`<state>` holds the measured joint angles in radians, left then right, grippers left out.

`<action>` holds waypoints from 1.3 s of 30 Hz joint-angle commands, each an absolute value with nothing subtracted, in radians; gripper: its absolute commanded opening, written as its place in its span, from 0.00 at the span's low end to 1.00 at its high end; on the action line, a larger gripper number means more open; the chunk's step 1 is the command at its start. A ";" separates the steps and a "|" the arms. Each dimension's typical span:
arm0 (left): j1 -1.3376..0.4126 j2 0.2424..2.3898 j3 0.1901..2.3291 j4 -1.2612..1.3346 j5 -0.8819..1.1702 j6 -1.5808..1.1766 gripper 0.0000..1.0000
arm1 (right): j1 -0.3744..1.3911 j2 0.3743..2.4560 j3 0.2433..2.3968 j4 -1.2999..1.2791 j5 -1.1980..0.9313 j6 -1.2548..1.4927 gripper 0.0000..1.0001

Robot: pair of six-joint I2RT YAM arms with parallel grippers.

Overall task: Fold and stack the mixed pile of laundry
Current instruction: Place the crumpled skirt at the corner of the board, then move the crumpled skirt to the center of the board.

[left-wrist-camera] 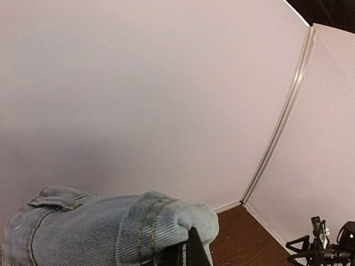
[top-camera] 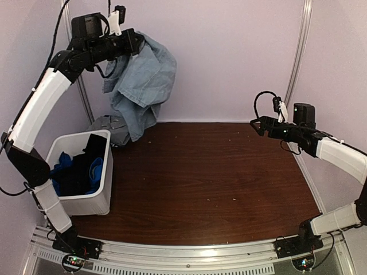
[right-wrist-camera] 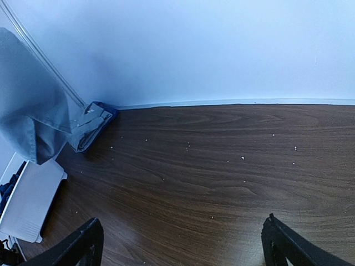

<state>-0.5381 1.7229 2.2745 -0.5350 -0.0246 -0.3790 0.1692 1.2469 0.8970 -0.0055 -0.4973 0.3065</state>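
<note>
My left gripper (top-camera: 136, 43) pinches one faded light-blue denim garment (top-camera: 142, 83), hanging far left. My right gripper (top-camera: 256, 123) is spread wide, holding nothing. One white rectangular plastic bin (top-camera: 97, 195) holds black cloth (top-camera: 80, 172) and royal-blue fabric (top-camera: 63, 166); one grey piece (top-camera: 113, 127) lies behind it.

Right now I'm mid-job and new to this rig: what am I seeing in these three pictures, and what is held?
You see two robot arms bolted at the near edge of a brown table. The overhead picture looks down from behind them. The other two come from cameras on each wrist.

The left gripper is raised high and shut on a light-blue denim garment, which hangs toward the back wall; the left wrist view shows that denim bunched at its fingers. The right gripper hovers open over bare table, holding nothing.

A white bin at the left holds black cloth and bright blue fabric. A grey piece lies behind the bin, below the hanging denim.
</note>
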 commanded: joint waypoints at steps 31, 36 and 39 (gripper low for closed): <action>-0.560 1.897 1.570 -0.275 0.463 -0.421 0.98 | 0.314 1.896 1.390 -0.314 -0.532 0.214 1.00; -0.543 1.884 1.607 -0.358 0.476 -0.507 0.98 | 0.364 1.983 1.676 -0.459 -0.502 0.275 1.00; -0.543 1.869 1.605 -0.412 0.446 -0.520 0.98 | 0.371 2.094 1.855 -0.583 -0.462 0.268 1.00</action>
<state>-0.5438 1.9144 1.5726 -0.3527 0.4465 -0.4660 0.3649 2.0174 1.6554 -0.4343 -0.5259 0.2516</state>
